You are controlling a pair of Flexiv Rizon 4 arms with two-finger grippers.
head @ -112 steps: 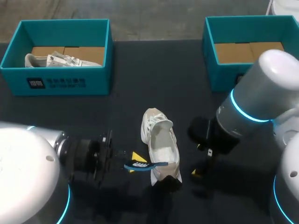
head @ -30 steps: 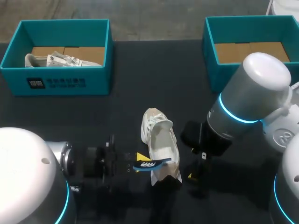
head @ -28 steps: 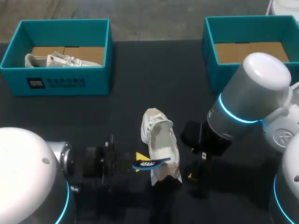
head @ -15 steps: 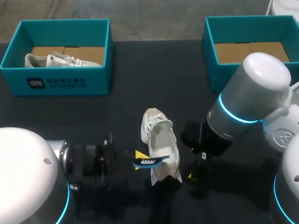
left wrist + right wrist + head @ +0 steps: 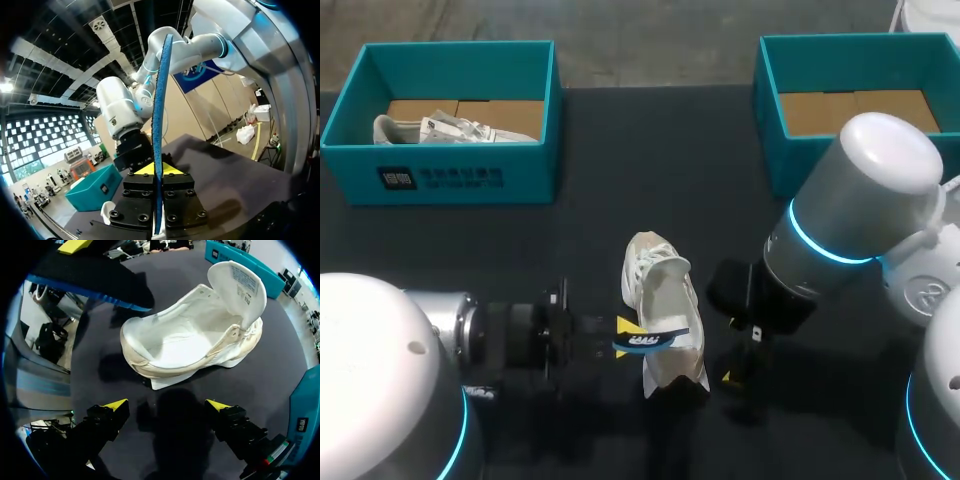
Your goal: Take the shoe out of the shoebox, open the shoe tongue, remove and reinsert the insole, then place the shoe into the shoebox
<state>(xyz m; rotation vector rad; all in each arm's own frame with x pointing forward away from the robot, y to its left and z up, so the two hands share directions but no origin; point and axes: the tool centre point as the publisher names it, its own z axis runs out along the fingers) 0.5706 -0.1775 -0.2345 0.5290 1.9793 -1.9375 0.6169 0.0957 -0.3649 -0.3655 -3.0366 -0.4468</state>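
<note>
Above shoe | left fingers pinch blue insole | right fingers apart

A black table held a teal box at its far left corner, with a white sneaker lying inside.

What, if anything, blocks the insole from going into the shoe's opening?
Nothing visible. The left gripper holds the insole beside the shoe; the tongue stands folded back and the opening is bare.
</note>
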